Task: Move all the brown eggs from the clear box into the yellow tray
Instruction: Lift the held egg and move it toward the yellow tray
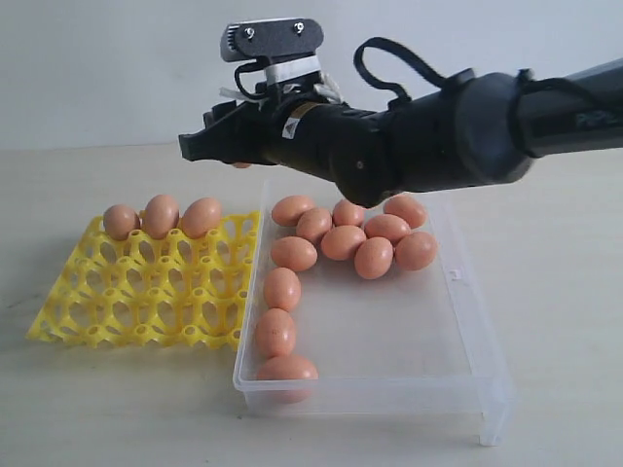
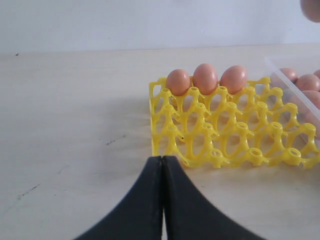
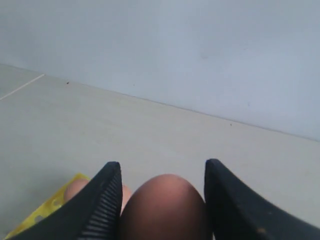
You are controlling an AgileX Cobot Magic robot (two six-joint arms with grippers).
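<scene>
exterior view: right gripper (image 1: 198, 146) in air above yellow tray's (image 1: 73, 311) far right corner. three brown eggs (image 1: 161, 216) in tray's far row. clear box (image 1: 467, 321) just right of tray on worktop (image 1: 565, 253) — twelve more inside, clustered at far end and along left wall.
left wrist view: left gripper (image 2: 162, 160) pressed together, high over worktop, near tray edge opposite the egg row.
right wrist view: fingers (image 3: 105, 200) pinching one brown egg (image 3: 165, 207) — worktop beyond it.

three brown eggs (image 1: 161, 216) in yellow tray (image 1: 146, 292), far row; about twelve in clear box (image 1: 370, 394).
</scene>
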